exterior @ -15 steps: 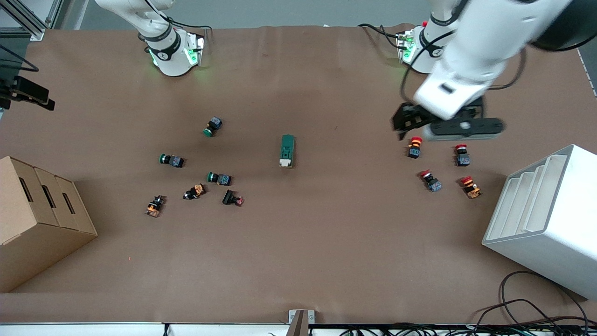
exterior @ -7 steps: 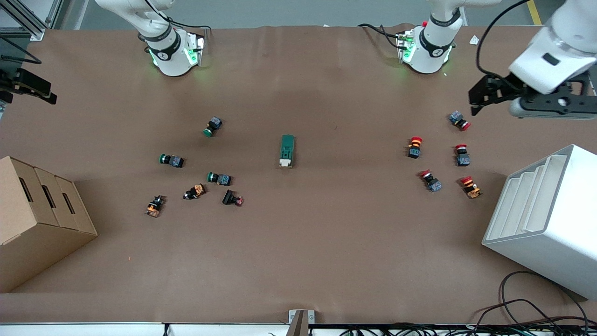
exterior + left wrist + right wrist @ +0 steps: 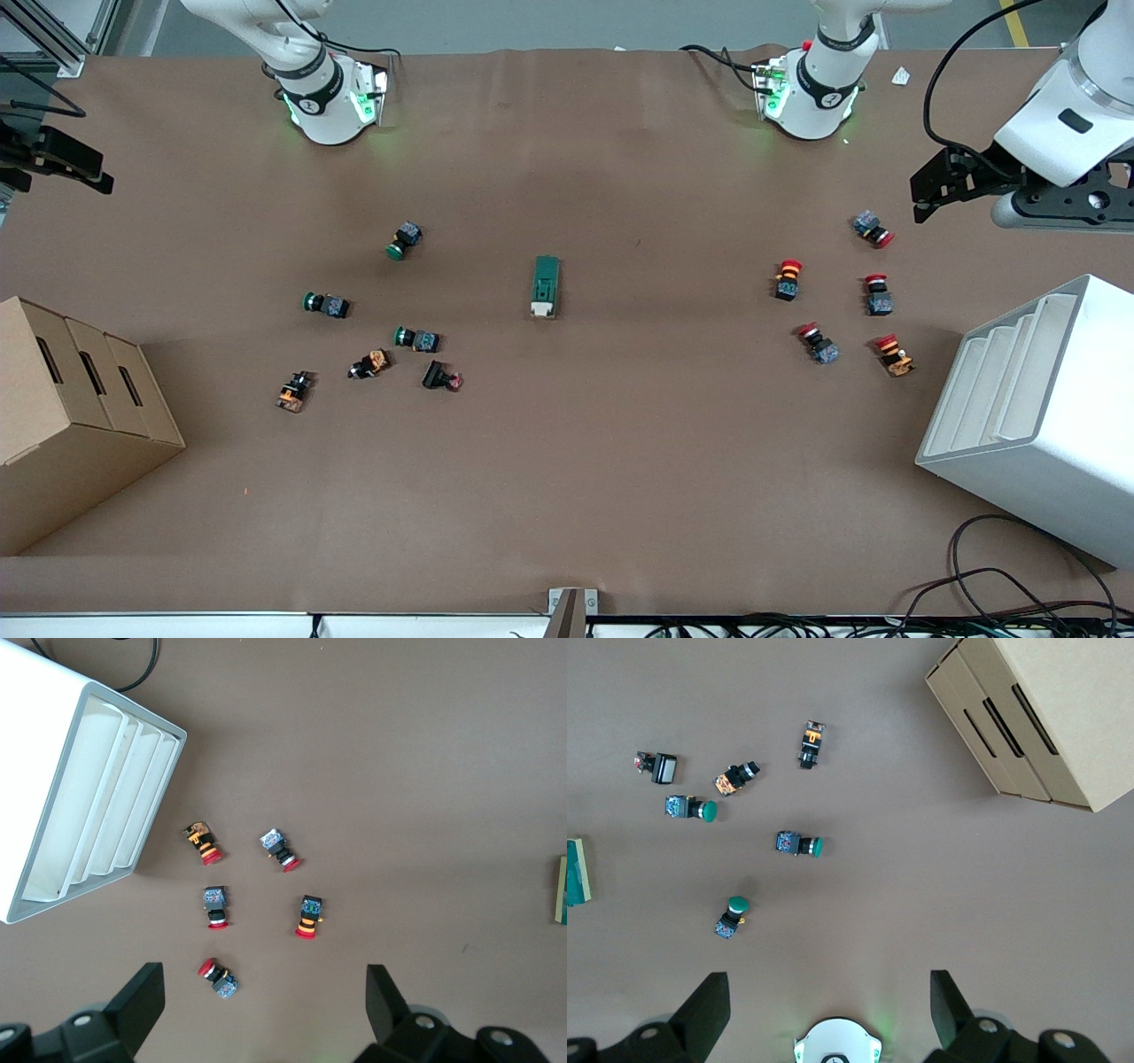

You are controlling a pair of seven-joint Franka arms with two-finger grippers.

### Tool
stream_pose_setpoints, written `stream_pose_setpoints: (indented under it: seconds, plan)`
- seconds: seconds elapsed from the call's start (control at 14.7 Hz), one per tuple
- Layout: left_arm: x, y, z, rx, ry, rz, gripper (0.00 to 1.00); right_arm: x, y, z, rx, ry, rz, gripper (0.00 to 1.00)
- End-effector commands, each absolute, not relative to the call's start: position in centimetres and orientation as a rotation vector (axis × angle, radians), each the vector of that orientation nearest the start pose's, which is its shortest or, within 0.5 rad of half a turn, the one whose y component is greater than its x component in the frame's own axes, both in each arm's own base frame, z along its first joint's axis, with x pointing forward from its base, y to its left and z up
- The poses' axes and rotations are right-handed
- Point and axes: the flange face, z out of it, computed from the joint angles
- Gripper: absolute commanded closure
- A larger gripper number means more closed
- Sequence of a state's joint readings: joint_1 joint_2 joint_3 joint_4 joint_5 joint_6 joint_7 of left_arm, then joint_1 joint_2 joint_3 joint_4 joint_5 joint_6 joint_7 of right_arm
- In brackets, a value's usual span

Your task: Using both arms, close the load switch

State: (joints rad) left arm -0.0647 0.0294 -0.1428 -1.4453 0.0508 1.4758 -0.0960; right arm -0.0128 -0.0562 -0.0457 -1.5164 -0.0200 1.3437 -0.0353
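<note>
The load switch (image 3: 547, 285) is a dark green block with a white lever end, lying alone mid-table; the white end points toward the front camera. Its edge shows in the left wrist view (image 3: 563, 890) and the right wrist view (image 3: 576, 871). My left gripper (image 3: 930, 190) (image 3: 264, 1005) hangs open and empty high over the left arm's end of the table, above a red-capped button (image 3: 218, 976). My right gripper (image 3: 80, 173) (image 3: 828, 1005) hangs open and empty high over the right arm's end, with its own base (image 3: 837, 1043) below it. Both are well away from the switch.
Several red-capped push buttons (image 3: 788, 278) lie toward the left arm's end, beside a white slotted rack (image 3: 1036, 416). Green-capped buttons (image 3: 405, 239) and orange-and-black parts (image 3: 369, 363) lie toward the right arm's end, near a cardboard box (image 3: 71, 416). Cables (image 3: 1001, 594) trail at the front edge.
My left arm swung away from over the red-capped buttons toward its end of the table, uncovering one more button. The right gripper shifted slightly. The load switch has not moved.
</note>
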Motion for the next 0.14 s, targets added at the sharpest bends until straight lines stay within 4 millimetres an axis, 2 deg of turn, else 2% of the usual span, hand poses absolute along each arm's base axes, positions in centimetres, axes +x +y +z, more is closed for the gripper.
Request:
stream_pose_setpoints:
  seconds: [0.0,0.07]
  plan:
    - [54.0,-10.76,66.15,-3.106,0.185,-0.01,0.0,49.94,-3.5,65.97,-3.165,0.047,0.163,0.0]
    - [54.0,-10.76,66.15,-3.106,0.185,-0.01,0.0,49.93,-3.5,65.95,-3.164,0.049,0.165,0.0]
